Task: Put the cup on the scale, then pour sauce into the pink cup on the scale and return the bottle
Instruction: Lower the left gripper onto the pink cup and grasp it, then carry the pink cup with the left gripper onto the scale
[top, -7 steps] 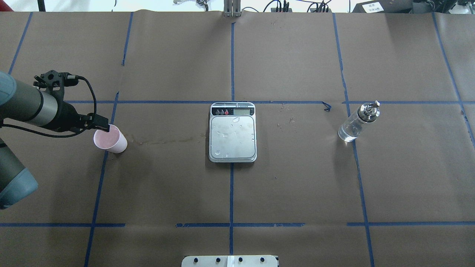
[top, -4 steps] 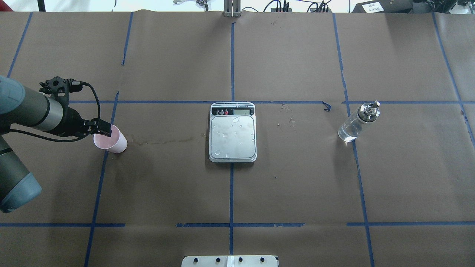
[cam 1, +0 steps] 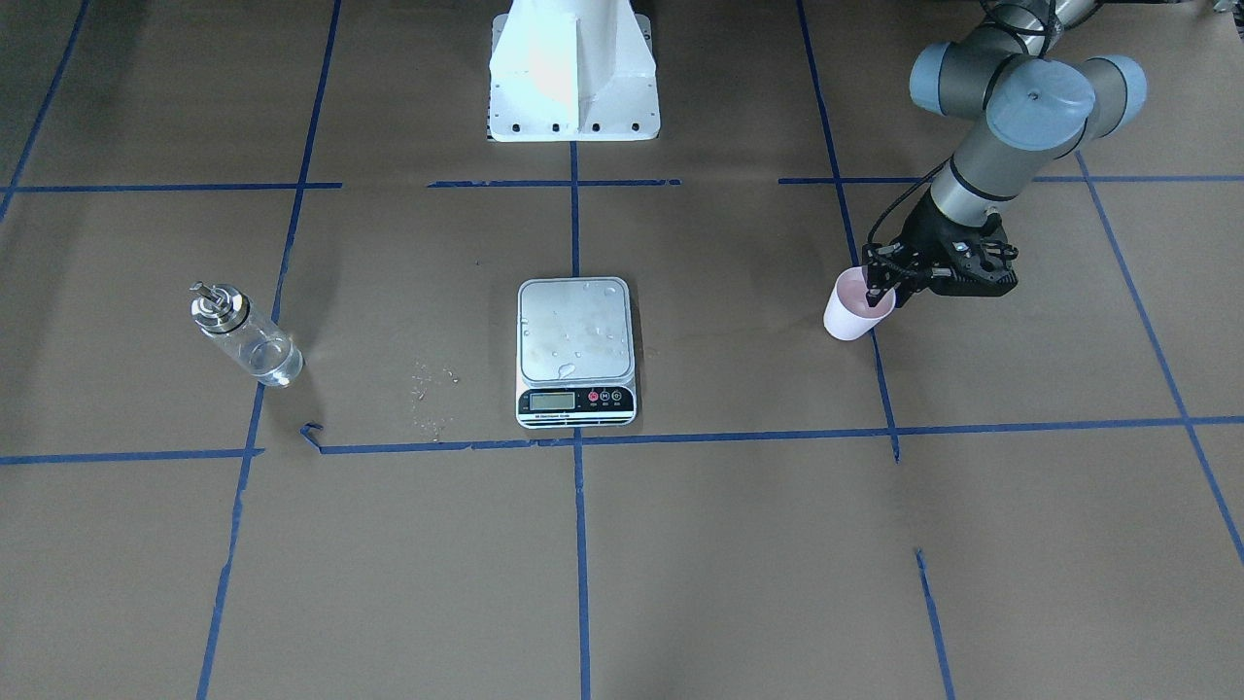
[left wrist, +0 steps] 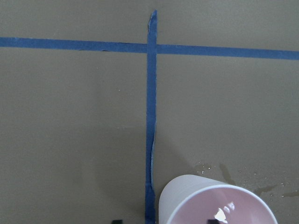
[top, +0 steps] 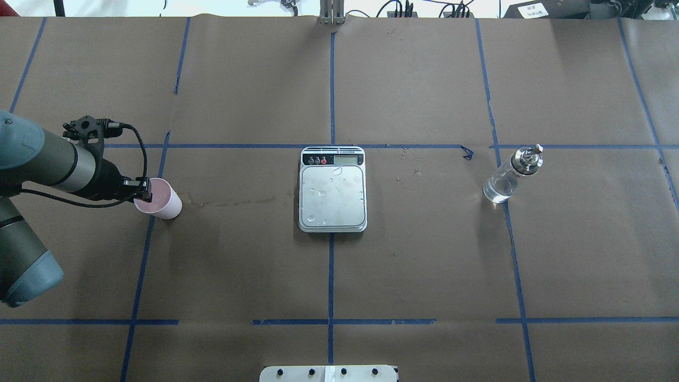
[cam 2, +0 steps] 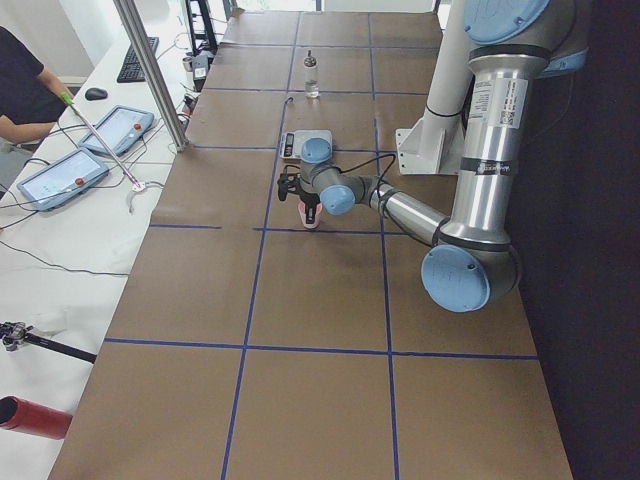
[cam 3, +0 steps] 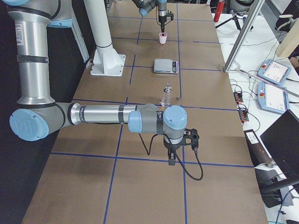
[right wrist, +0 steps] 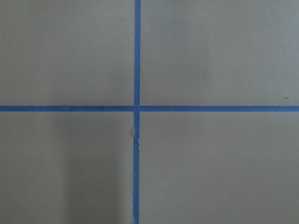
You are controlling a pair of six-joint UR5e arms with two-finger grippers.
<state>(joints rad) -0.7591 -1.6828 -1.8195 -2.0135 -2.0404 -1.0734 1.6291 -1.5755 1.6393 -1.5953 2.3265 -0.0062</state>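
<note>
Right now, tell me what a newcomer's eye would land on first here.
First, the left gripper poised at the rim of the pink cup, on the table's left side in the overhead view. Then the droplet-speckled silver scale at the centre, and the clear glass bottle standing alone on the right.

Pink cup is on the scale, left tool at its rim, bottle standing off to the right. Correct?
No: the overhead view shows the cup on the table, left of the scale, not on it. Left tool at its rim, bottle to the right: both correct.
</note>
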